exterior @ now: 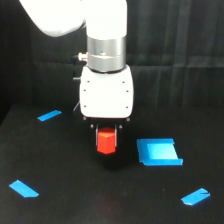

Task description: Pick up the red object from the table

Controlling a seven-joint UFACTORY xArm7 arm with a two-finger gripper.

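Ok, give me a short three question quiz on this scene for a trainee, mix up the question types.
1. True or false: the red hexagonal block sits between the fingers of the gripper.
2. Multiple choice: on which side of the red hexagonal block does the flat blue square piece lie? A) the exterior view's left B) the exterior view's right C) directly behind the arm
3. Fill in: the number of small blue tape strips visible on the black table is ____.

Key:
1. True.
2. B.
3. Three: one at the upper left, one at the lower left, one at the lower right.
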